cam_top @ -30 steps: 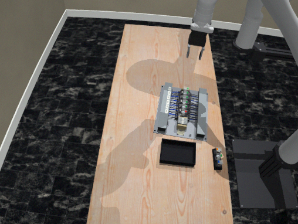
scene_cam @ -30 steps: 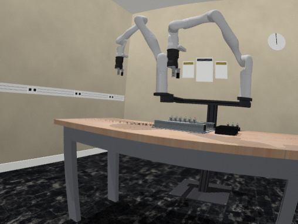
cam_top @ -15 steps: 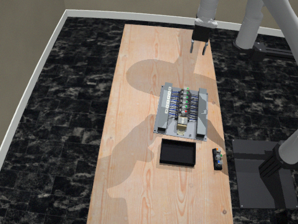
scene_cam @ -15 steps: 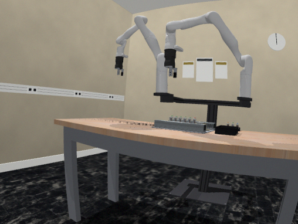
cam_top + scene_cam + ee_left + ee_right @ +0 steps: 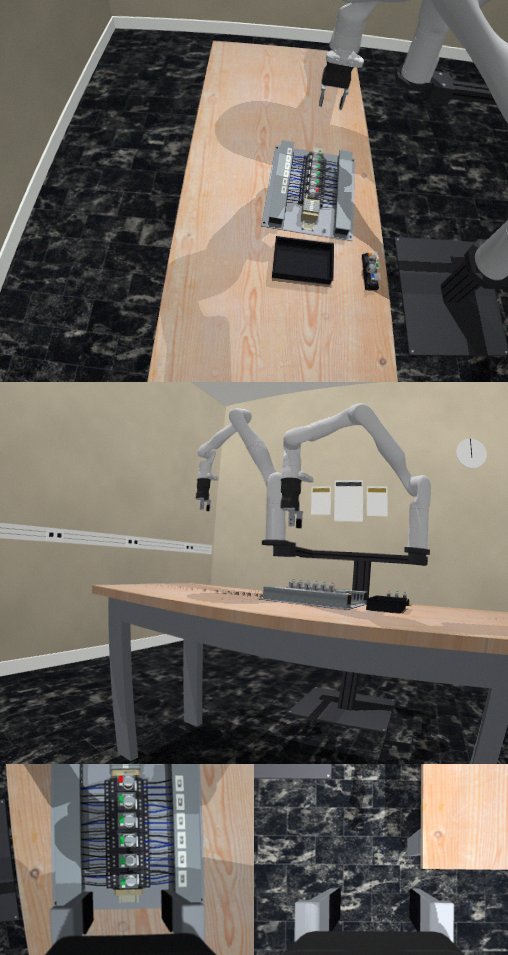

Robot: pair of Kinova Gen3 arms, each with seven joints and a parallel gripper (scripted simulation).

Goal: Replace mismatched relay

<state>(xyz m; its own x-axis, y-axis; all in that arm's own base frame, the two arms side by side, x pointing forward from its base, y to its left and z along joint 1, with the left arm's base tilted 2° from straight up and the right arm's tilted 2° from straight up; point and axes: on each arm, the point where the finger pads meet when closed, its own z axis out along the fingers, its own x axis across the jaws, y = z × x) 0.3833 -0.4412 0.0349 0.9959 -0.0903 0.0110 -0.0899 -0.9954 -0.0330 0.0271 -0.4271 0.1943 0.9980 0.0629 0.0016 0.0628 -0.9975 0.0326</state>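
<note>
On the desk [image 5: 250,325] [image 5: 200,589] [image 5: 228,828] [image 5: 463,815], the relay panel [image 5: 275,200] [image 5: 307,597] [image 5: 187,828] is lying flat, and the mismatched relay [image 5: 312,191] [image 5: 331,587] [image 5: 128,782] is sitting in its row, at the end nearest the parts tray [image 5: 303,281] [image 5: 386,604], beside the label K1. It is showing me a clear box, a round pale disc inside and a red button at one side of its top. Its five neighbors [image 5: 314,173] [image 5: 315,586] [image 5: 129,841] are wearing green buttons on that same side.

I am counting six relays in one line: one red, five green. Six white labels [image 5: 286,173] [image 5: 181,840], K1 to K6, are running alongside them, and two long grey ducts are flanking the row, with black and blue wires reaching in from both sides. One black tray is lying just beside the panel. One rack [image 5: 371,286] [image 5: 408,602] is standing near the tray, holding three spares: one orange-buttoned, one green-buttoned [image 5: 375,265], one blue-buttoned.

I am counting two tools of my own. My left tool [image 5: 331,106] [image 5: 295,526] [image 5: 127,905] is hanging above the desk past the panel's K6 end, its fingers standing wide apart and gripping nothing. My right tool [image 5: 205,508] [image 5: 375,903] is pointing down over the floor beyond a corner of the desk, likewise spread and holding nothing.

left hand [image 5: 331,106] [image 5: 295,525] | lower than both earlier moments | nearer the panel's [image 5: 275,200] [image 5: 307,597] [image 5: 66,862] height
</note>
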